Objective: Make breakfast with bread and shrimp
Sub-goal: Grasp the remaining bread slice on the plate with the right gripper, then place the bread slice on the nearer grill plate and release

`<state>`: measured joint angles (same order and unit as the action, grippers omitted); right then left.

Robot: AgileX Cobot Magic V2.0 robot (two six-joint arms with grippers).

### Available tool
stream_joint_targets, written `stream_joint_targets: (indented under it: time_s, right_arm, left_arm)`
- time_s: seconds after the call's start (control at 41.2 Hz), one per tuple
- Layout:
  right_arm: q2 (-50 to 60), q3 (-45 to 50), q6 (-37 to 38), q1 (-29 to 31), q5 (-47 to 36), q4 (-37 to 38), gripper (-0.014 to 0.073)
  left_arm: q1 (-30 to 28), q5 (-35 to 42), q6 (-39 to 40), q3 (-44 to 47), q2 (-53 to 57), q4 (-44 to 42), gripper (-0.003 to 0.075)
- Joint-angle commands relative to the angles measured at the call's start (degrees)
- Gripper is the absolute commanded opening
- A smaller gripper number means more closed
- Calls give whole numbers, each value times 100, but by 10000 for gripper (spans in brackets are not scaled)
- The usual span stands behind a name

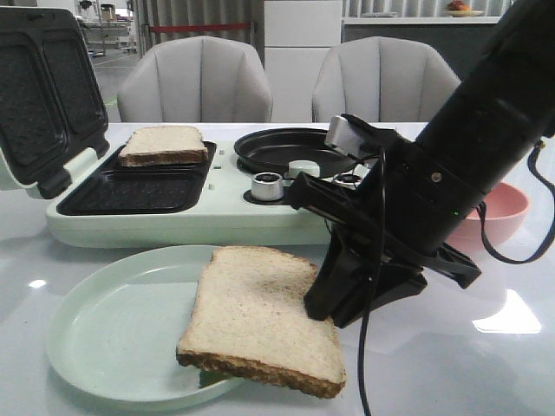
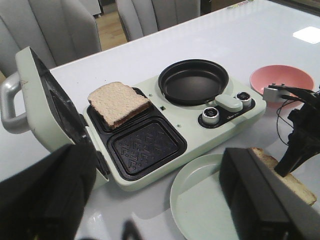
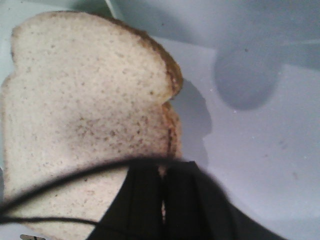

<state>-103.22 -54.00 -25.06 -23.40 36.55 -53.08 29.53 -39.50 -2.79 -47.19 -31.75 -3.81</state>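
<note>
Open from above: the front grill well (image 1: 130, 192) of the breakfast maker (image 1: 173, 227), bare beside the rear well filled by a bread slice (image 1: 162, 144), and likewise the round pan (image 1: 286, 149), unblocked save for the knobs (image 1: 268, 185) just in front. Blocked on the left by the raised lid (image 1: 39, 95), standing tall over the wells. Crowded in the near middle by the right gripper (image 1: 323, 305) clamped on the second bread slice (image 1: 260, 316) overhanging the green plate (image 1: 113, 334), with the arm (image 1: 468, 147) slanting across the pink bowl (image 1: 503, 212).

Front low, facing chairs; wrists overhead (right closest); all share bread (image 1: 260, 316).
</note>
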Motion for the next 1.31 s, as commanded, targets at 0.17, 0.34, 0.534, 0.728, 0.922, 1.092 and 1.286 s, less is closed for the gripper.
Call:
stream_joint_targets:
  time_s: [0.17, 0.34, 0.534, 0.728, 0.922, 1.092, 1.286]
  right_arm:
    - [236, -158, -138, 9, 121, -176, 80]
    - [293, -158, -212, 9, 152, -176, 64]
    - [486, -158, -277, 9, 109, -176, -12]
    - [688, -162, -298, 9, 101, -176, -23]
    - [1033, -162, -312, 9, 101, -176, -23]
    - [1413, -162, -313, 9, 95, -176, -23]
    - [1794, -278, -313, 9, 44, -238, -23]
  left_arm:
    - [30, 496, 74, -160, -13, -24, 566]
    - [30, 496, 74, -160, -13, -24, 565]
    - [30, 496, 74, -160, -13, -24, 566]
    - [30, 496, 74, -160, -13, -24, 565]
    - [30, 496, 74, -160, -13, -24, 564]
    - [30, 496, 74, -160, -13, -24, 564]
    - [30, 496, 74, -160, -13, -24, 564]
